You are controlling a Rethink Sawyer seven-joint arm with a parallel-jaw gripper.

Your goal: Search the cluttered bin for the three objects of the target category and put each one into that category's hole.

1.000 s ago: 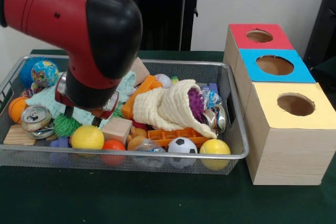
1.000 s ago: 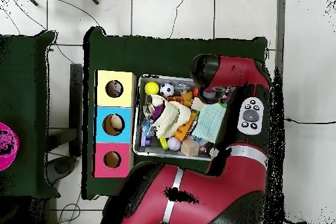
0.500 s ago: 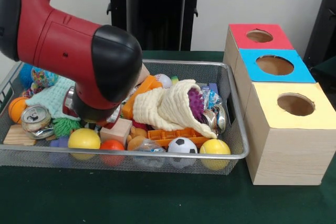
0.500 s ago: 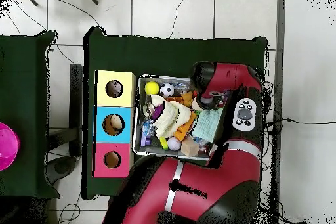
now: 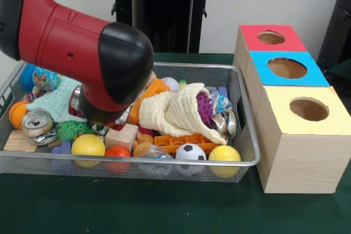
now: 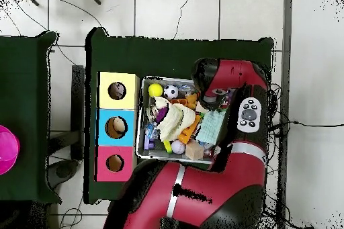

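Your gripper [image 5: 101,124] is down low in the wire bin [image 5: 241,108], hidden behind the big red and black arm [image 5: 82,53]. You cannot tell if it is open or shut, or if it has hold of anything. It sits over the left part of the bin, just above the wooden block [image 5: 122,135], the yellow ball [image 5: 88,145] and the fuzzy green ball [image 5: 71,130].

Left of it lies a light green cloth [image 5: 55,102], a dented can [image 5: 37,124] tipped on its side with its round top facing you, and a globe ball [image 5: 46,78]. No words on the can can be read.

To the right, a cream cloth [image 5: 170,110] lies long-ways across the middle, its open end pointing right, with a purple spiky ball [image 5: 204,108] inside. A soccer ball [image 5: 190,152] sits at the front.

Beside the bin stand three boxes with holes: red [image 5: 271,38], blue [image 5: 287,68] and yellow [image 5: 309,109].
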